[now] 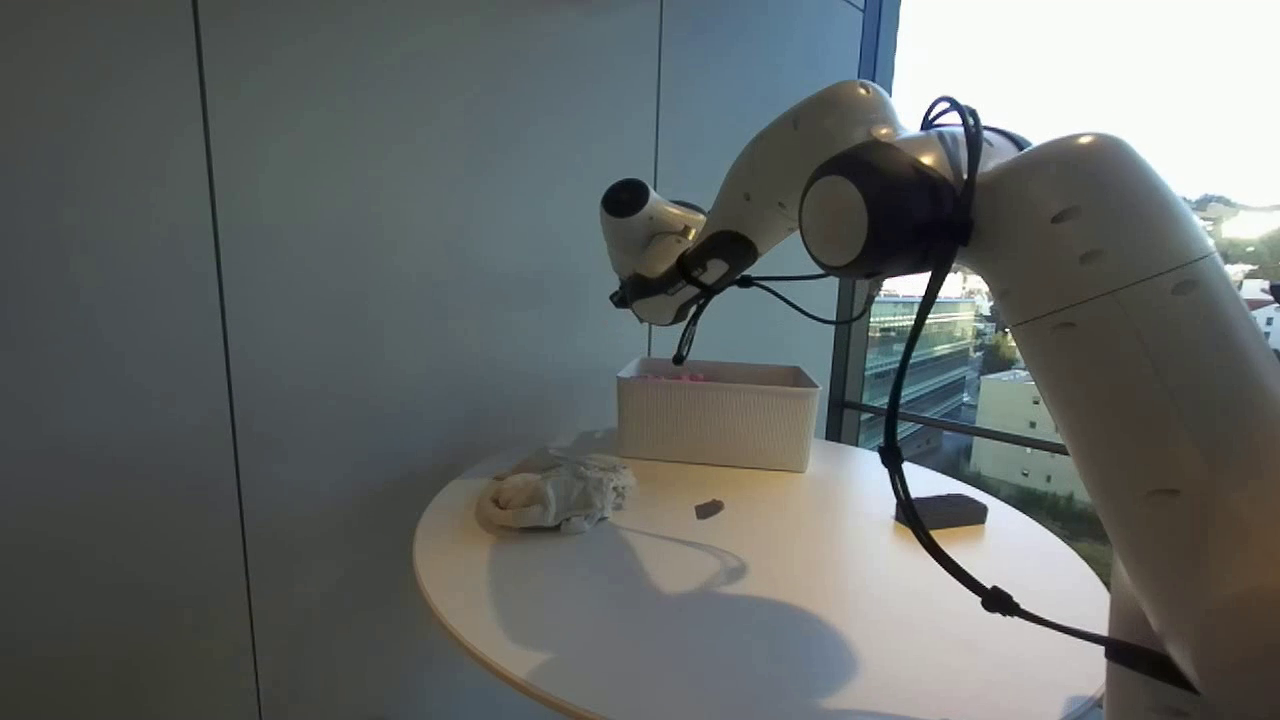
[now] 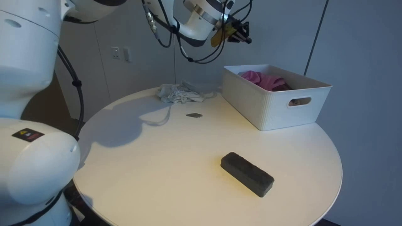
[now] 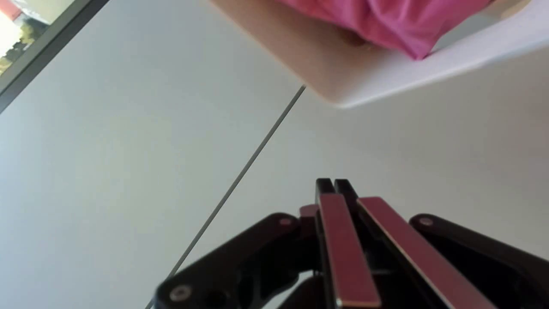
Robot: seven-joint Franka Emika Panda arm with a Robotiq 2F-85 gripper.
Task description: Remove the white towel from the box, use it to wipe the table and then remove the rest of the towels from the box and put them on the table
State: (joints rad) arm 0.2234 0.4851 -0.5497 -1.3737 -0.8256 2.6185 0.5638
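The gripper [image 3: 334, 182] hangs high, jaws together, nothing between them; unloading looks like the step in hand, so it should next spread and dip inside the box [image 2: 267, 106] (the rim [image 3: 407, 76] could snag it) for the pink towel [image 2: 263, 81]. Farther off, the white towel [image 2: 179, 94] lies near the table's [image 2: 157, 163] edge, with open room toward the block [image 2: 247, 174].

Round white table [image 2: 176, 163] bearing a ribbed box [image 2: 279, 114], crumpled white towel [image 2: 179, 94], small grey scrap [image 2: 194, 115], dark oblong block [image 2: 247, 174]

Crumpled wht towel [image 1: 585, 490] nr box [image 1: 715, 424]
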